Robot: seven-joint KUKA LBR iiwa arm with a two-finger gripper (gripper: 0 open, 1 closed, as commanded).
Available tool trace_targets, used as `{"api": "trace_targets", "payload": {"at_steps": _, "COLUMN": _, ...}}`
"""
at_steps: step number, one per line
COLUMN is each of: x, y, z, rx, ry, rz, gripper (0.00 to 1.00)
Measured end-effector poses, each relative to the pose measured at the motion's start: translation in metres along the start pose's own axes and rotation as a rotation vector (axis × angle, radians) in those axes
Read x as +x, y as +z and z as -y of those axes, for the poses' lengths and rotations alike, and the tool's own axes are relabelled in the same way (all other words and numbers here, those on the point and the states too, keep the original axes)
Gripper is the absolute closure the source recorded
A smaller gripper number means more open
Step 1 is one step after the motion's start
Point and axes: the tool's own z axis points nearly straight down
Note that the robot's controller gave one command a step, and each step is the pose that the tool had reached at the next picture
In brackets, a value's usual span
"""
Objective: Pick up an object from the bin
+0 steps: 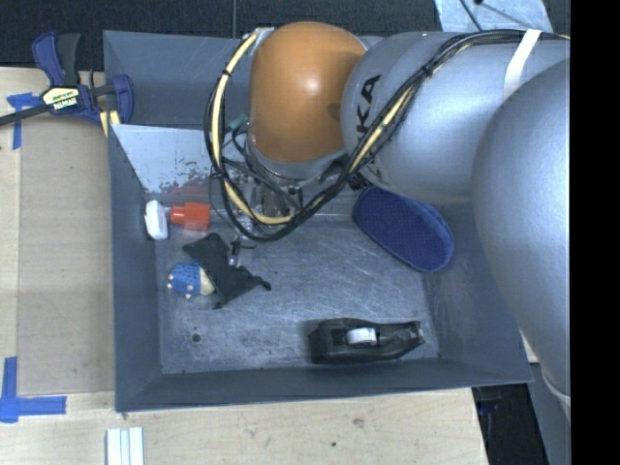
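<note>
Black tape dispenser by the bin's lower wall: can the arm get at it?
Probably yes. The black tape dispenser lies alone on bare floor, nothing on it; the gripper hangs farther back, above a black scrap. The close wall might cramp it.

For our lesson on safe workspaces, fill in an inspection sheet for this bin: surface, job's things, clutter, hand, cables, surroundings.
Surface: grey metal bin, floor scuffed.
Job's things: black crumpled piece at the left, lying nearest the hand; which thing will be picked cannot be told.
Clutter: blue-and-white ball beside the black piece; orange-and-white tube behind them; blue oval pad at the right; black tape dispenser at the front.
Hand: hand low over the bin's left part, under the orange cover.
Cables: yellow and black cables loop round the wrist.
Surroundings: silver arm reaching in from the right.
</note>
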Motion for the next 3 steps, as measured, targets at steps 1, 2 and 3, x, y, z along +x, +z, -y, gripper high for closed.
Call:
{"api": "trace_targets", "payload": {"at_steps": 1, "x": 0.024, "y": 0.122, "z": -0.004, "rx": 0.003, "ry": 0.109, "rz": -0.008, "gripper": 0.0}}
{"api": "trace_targets", "payload": {"at_steps": 2, "x": 0.021, "y": 0.116, "z": -0.004, "rx": 0.0, "ry": 0.111, "rz": 0.003, "gripper": 1.0}}
{"api": "trace_targets", "payload": {"at_steps": 3, "x": -0.008, "y": -0.043, "z": -0.005, "rx": -0.003, "ry": 0.063, "rz": 0.01, "gripper": 1.0}}
